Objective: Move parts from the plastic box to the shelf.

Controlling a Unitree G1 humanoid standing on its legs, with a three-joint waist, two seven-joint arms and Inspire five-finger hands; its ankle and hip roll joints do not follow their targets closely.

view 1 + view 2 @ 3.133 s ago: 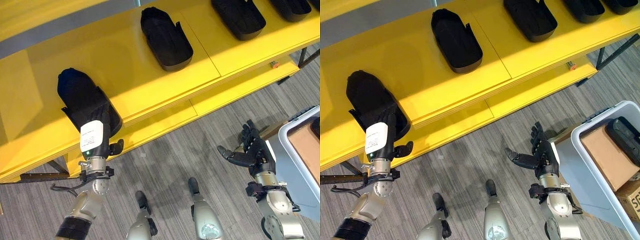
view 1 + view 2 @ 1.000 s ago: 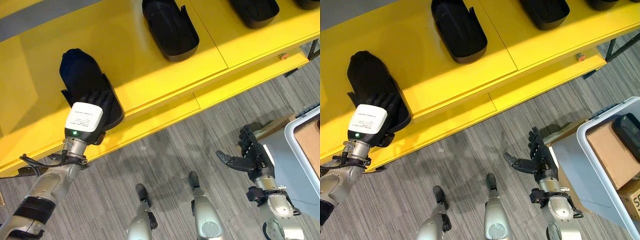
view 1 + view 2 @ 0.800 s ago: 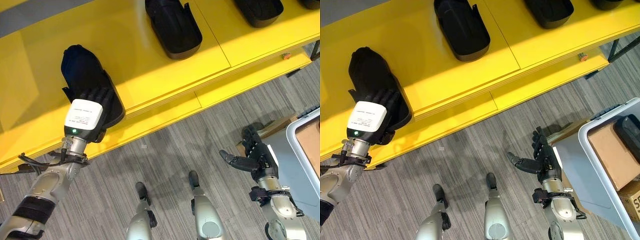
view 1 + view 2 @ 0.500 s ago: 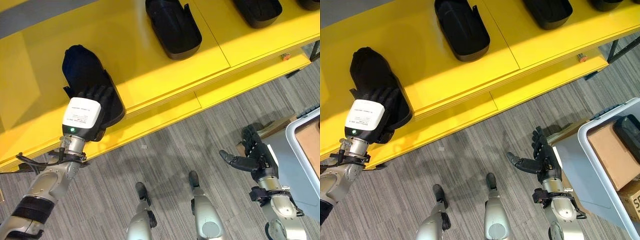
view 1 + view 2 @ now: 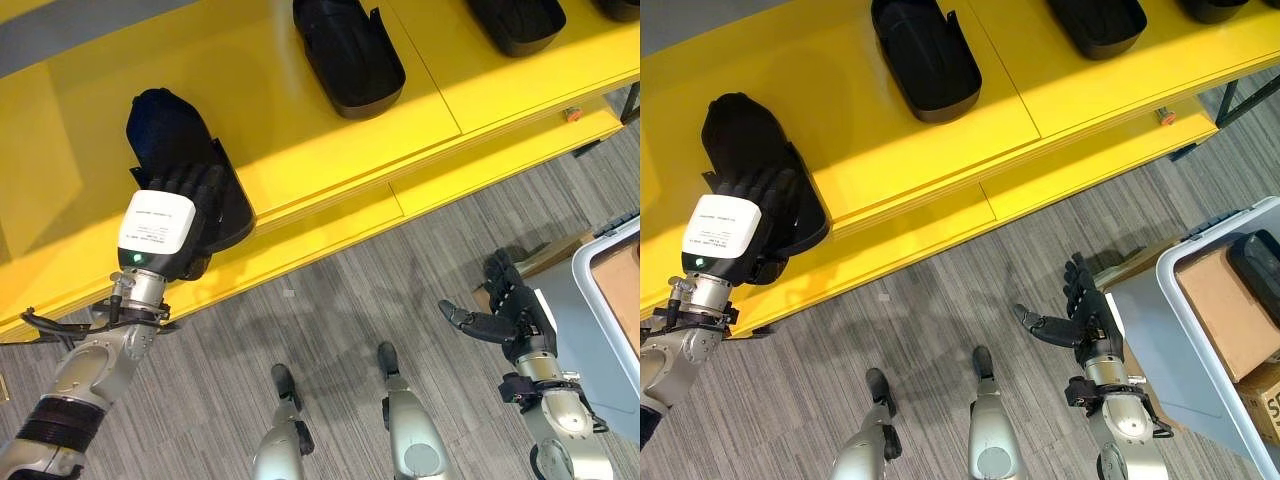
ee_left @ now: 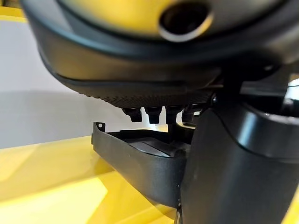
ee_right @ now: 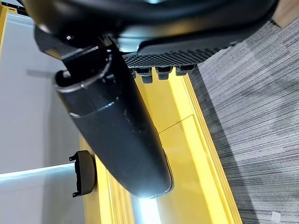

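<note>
I see my left hand (image 5: 165, 215) with flat fingers held above the black plastic part (image 5: 170, 145) by the yellow shelf's (image 5: 300, 150) front edge, my right hand (image 5: 510, 318) hangs open, and the part looks hard, light and smooth, best held by its rim.

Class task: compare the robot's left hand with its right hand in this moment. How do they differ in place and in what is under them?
The left hand hovers over a black part at the yellow shelf's front edge; the right hand hangs over the grey floor, touching nothing. The left hand's fingers spread over the part; the right hand's thumb juts sideways. Both hands are dark and open.
</note>
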